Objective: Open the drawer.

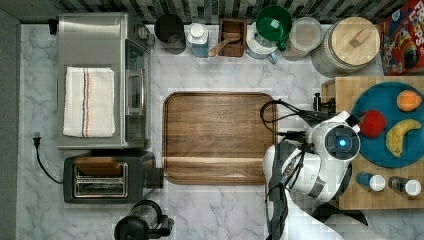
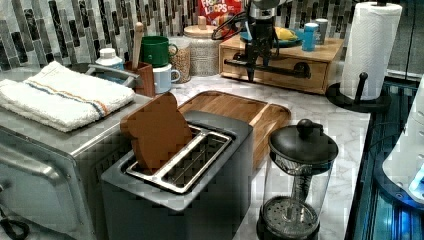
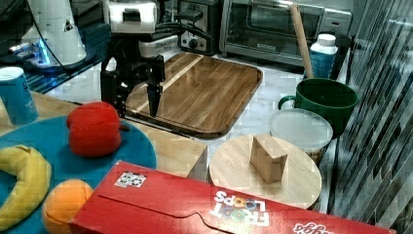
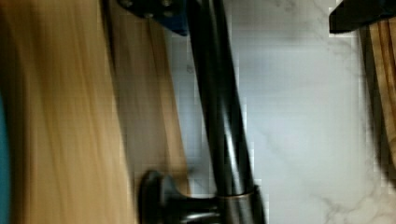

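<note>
Looking across the marble counter [image 1: 220, 210] in the left view, I saw the brown tray [image 2: 235, 107] at center and the drawer [image 2: 280, 65] at one o'clock under a blue plate [image 2: 287, 42]. My gripper [image 2: 256, 70] hung at its black bar handle [image 4: 219, 121], fingers spread apart, one on either side.

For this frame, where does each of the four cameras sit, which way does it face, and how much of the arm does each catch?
Top view: overhead, straight down on the marble counter; white arm.
Left view: low behind the toaster, facing the drawer; pincer at its handle.
Right view: behind the cereal box, facing the toaster oven; open pincer.
Wrist view: close on the handle.
Shared: the wooden tray.
</note>
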Robot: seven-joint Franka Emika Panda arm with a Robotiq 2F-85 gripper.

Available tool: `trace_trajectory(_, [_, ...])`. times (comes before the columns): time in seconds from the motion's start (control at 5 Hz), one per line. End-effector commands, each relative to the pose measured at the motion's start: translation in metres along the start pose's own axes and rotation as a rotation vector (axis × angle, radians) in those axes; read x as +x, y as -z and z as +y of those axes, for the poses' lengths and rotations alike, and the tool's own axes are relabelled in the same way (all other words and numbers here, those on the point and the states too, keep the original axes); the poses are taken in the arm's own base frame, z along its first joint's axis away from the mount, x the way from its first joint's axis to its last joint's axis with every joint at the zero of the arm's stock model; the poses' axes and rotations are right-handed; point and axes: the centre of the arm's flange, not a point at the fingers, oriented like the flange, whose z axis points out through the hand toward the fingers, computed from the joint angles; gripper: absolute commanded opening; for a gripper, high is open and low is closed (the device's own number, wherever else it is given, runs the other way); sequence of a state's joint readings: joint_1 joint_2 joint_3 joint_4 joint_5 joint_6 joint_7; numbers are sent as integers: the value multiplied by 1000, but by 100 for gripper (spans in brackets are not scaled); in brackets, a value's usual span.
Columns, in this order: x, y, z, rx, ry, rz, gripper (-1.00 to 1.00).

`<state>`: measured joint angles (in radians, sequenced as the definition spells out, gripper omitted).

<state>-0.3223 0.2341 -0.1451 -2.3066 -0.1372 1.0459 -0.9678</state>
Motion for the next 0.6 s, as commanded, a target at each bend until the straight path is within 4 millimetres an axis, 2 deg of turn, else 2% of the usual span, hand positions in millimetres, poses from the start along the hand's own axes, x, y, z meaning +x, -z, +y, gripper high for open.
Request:
trace_trajectory(0.2, [-2, -8, -176, 25, 54, 33, 100])
trace_trajectory(0.6, [-16, 0, -218, 47, 112, -7, 100])
